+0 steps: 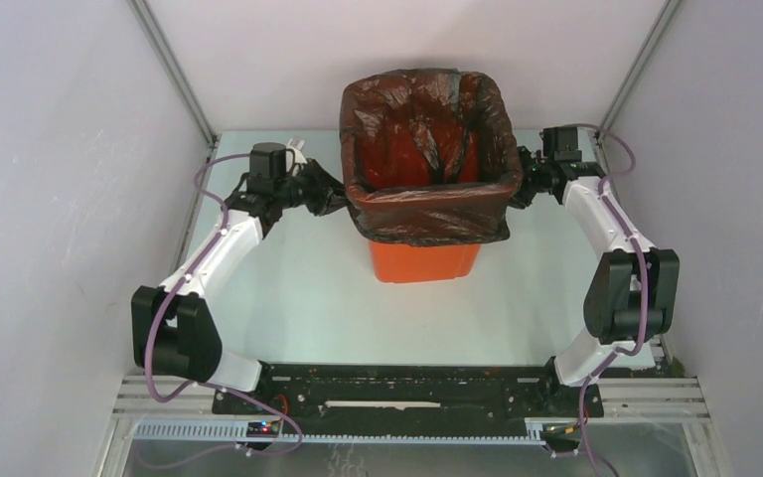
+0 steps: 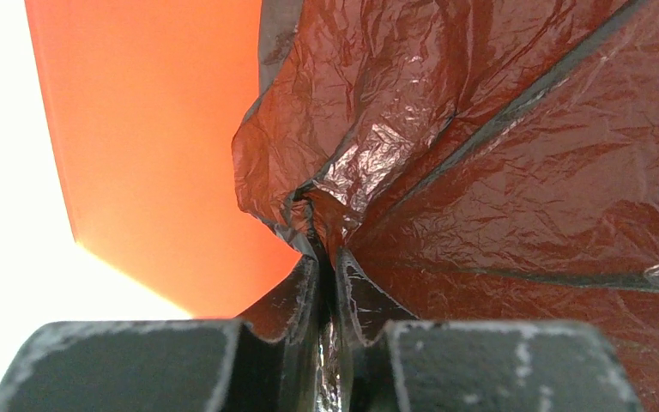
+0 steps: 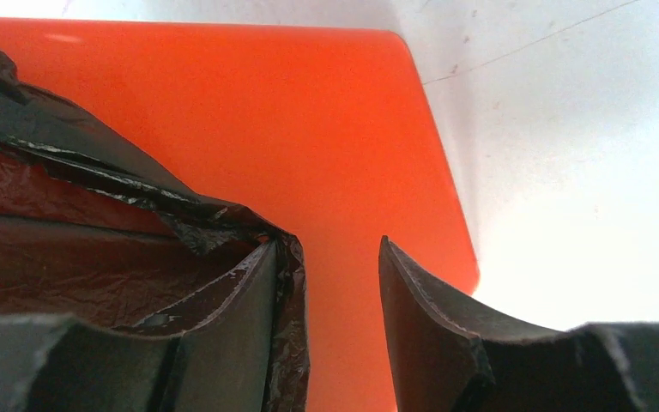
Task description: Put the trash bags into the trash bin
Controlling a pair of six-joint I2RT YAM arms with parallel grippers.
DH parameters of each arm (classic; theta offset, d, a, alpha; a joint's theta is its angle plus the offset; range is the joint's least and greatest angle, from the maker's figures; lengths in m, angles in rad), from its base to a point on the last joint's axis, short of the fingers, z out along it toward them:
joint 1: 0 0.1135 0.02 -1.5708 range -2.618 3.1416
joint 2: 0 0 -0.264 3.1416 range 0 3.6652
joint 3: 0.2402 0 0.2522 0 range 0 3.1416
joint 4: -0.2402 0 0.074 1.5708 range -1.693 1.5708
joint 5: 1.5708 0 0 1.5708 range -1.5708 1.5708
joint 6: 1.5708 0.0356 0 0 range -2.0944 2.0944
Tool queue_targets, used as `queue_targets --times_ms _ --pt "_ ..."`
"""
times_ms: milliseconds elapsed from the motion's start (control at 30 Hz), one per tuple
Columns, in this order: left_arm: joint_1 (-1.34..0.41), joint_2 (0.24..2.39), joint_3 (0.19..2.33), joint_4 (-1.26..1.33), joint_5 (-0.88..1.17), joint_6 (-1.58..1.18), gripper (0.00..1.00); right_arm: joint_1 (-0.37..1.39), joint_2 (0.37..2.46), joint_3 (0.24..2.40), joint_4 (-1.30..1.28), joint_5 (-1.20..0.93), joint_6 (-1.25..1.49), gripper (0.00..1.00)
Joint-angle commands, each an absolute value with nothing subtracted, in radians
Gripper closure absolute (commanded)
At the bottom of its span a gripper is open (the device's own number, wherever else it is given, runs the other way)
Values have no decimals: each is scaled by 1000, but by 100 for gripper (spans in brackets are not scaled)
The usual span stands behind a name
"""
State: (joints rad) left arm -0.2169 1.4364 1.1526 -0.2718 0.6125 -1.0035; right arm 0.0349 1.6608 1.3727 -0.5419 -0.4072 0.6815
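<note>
The orange trash bin (image 1: 423,260) stands upright at the table's middle back. A black, see-through trash bag (image 1: 427,159) lines it, with its mouth folded over the rim and hanging down the outer walls. My left gripper (image 1: 334,195) is at the bin's left side, shut on a bunched fold of the bag (image 2: 480,172), with the orange wall (image 2: 154,146) behind. My right gripper (image 1: 519,185) is at the bin's right side, open. In the right wrist view a strip of bag film (image 3: 94,223) clings to its left finger (image 3: 232,335), and the bin wall (image 3: 335,163) shows through the gap.
The pale table (image 1: 288,298) is enclosed by white walls on both sides and behind. Aluminium frame posts (image 1: 174,75) stand at the back corners. Purple cables run along both arms.
</note>
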Motion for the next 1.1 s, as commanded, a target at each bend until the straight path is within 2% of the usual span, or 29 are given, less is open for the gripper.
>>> queue_targets --times_ms 0,133,233,267,300,333,500,700,800,900,1067 --pt "-237 1448 1147 -220 690 -991 84 25 1642 1451 -630 -318 570 45" --pt "-238 1485 1152 -219 695 -957 83 17 1684 1665 -916 -190 506 42" --pt "-238 1508 1169 -214 708 -960 83 14 1681 1817 -1093 -83 451 35" --pt "-240 1511 1172 -213 712 -962 83 12 1666 1854 -1119 -41 436 29" --pt "-242 1510 1174 -212 715 -961 82 8 1653 1891 -1144 -8 421 12" --pt "-243 1509 1175 -212 714 -958 82 8 1645 1927 -1164 41 409 2" --pt "-254 1516 1168 -212 713 -936 79 15 1663 2167 -1248 119 373 1" --pt "-258 1523 1184 -212 713 -942 78 194 1710 2473 -1215 167 270 0" --pt "-259 1525 1185 -214 714 -942 78 322 1675 2424 -1080 227 194 0" --pt "-261 1521 1176 -215 711 -944 78 430 1662 2330 -943 189 146 0" --pt "-262 1506 1178 -216 703 -944 76 552 1784 2397 -966 152 176 0"
